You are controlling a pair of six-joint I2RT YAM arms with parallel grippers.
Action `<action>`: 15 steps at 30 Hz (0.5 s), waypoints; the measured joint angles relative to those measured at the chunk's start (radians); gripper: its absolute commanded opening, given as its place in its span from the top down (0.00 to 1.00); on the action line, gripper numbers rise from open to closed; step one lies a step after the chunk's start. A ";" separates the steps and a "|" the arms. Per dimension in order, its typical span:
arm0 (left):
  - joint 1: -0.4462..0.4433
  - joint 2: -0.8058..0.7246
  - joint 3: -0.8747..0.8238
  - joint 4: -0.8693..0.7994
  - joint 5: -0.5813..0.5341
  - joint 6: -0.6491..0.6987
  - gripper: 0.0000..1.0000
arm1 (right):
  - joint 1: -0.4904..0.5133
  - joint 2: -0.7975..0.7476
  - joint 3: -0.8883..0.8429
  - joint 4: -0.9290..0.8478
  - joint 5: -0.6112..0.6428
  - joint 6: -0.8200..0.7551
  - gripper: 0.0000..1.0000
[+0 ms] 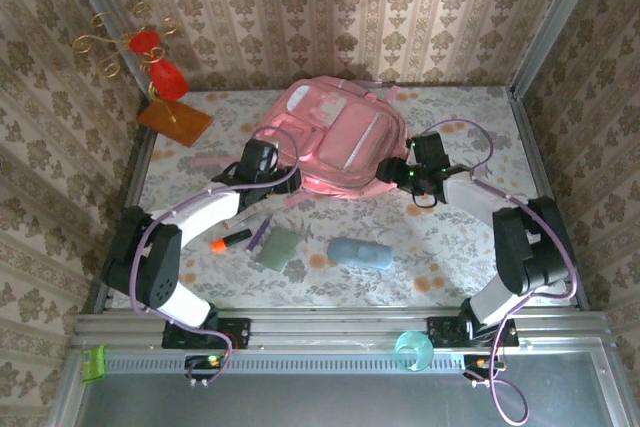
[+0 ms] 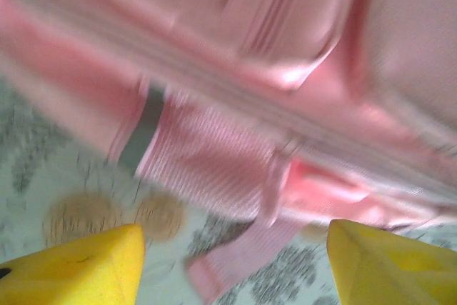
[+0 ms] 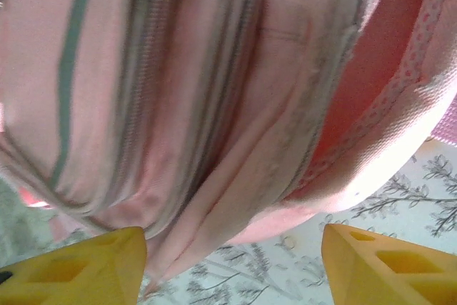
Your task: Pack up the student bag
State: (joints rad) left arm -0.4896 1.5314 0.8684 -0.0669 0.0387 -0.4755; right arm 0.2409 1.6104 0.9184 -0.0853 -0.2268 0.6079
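The left fingers (image 2: 78, 269) stand apart with nothing between them, released, their yellow tips just short of the bag (image 1: 335, 137). The right fingers (image 3: 78, 266) are likewise spread and empty at the bag's other near corner. Ahead of the left pair hangs a ribbed woven strap (image 2: 235, 262), its loose end lying on the table (image 1: 450, 237). Ahead of the right pair run grey zipper lines (image 3: 136, 105) across smooth, creased cloth, with a dotted padded panel (image 3: 389, 98) curling off to the side. The bag lies at the far middle of the table, front pockets up, soft and slumped, and it looks closed, so the step in hand seems to be getting a fresh hold to open it. That should go best if one pair pins a firm seam or the strap while the other takes a zipper pull. Thin loose cloth would likely bunch and slide, and a one-sided tug would probably drag the whole bag across the patterned cover. From the pictures I cannot tell where a pull tab sits. Nearer the arms wait the things to pack: an orange-tipped marker (image 1: 228, 240), a slim purple pen (image 1: 258, 234), a flat grey-green pouch (image 1: 277, 247) and a rounded blue case (image 1: 360, 253), all well apart from the bag's mouth.
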 measured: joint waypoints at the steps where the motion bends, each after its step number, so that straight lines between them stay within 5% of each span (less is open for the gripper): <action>1: 0.007 0.001 -0.014 0.000 0.008 -0.013 0.29 | 0.000 0.017 0.006 0.000 0.011 0.000 0.42; 15: 0.113 0.172 -0.023 0.164 0.169 -0.143 0.24 | -0.002 0.094 0.051 0.008 0.030 -0.005 0.44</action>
State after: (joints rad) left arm -0.3771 1.7031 0.8455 0.0971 0.2081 -0.6186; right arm 0.2386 1.7046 0.9699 -0.0776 -0.1970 0.6025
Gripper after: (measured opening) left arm 0.763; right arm 0.557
